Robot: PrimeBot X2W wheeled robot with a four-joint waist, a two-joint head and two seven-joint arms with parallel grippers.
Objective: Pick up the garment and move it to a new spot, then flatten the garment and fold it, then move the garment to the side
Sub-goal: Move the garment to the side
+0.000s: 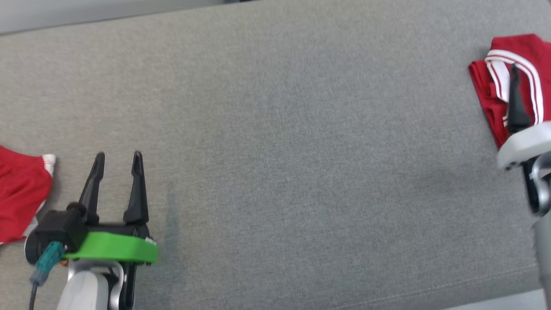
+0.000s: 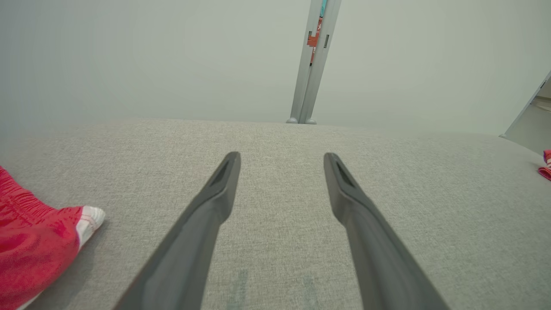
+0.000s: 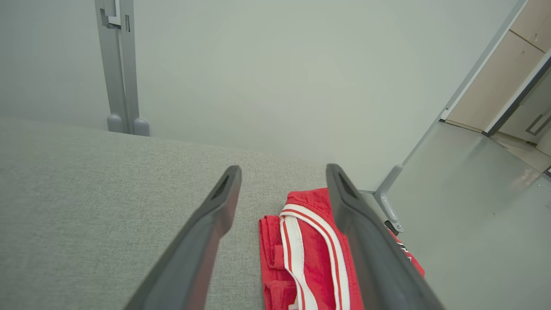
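- The garment, red and folded, lies on the surface. The right gripper is just over it.
- The garment's long axis runs along that gripper's fingers, so the right arm is far nearer.
- Its jaws are spread wide and grip nothing.
- The left gripper, also spread and empty, is well apart from the garment, beside another red cloth.
- The surface is grey fabric. A pale wall and a post stand beyond the garment.

Grey fabric surface; pale wall behind; grey post; glossy floor.
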